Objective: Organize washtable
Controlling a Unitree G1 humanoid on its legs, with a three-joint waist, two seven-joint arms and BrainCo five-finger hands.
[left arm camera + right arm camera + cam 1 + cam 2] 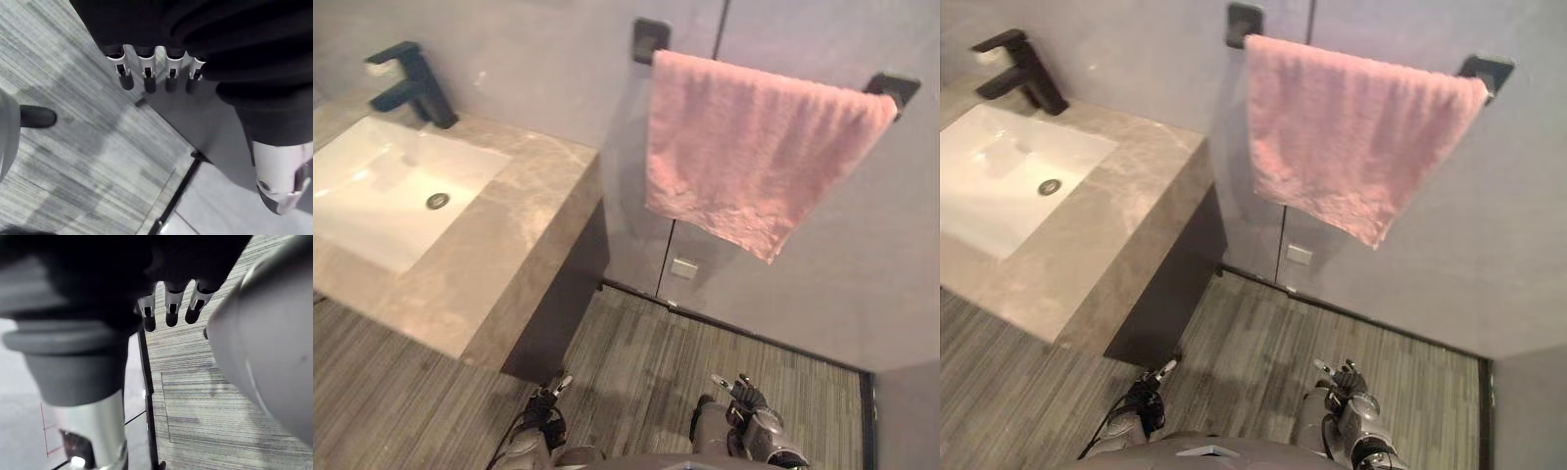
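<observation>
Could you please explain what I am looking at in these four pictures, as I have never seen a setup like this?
This is a two-legged humanoid robot in a bathroom. The two wide pictures come from a stereo camera on its head, looking down. They show a marble washtable with a white sink and a black faucet, and a pink towel draped over a dark bar on the wall. The left hand and right hand hang low above the striped floor. The other two pictures come from cameras on the wrists, looking along each hand: silver, dark-tipped fingers, relaxed and holding nothing, with the floor beyond them.
</observation>
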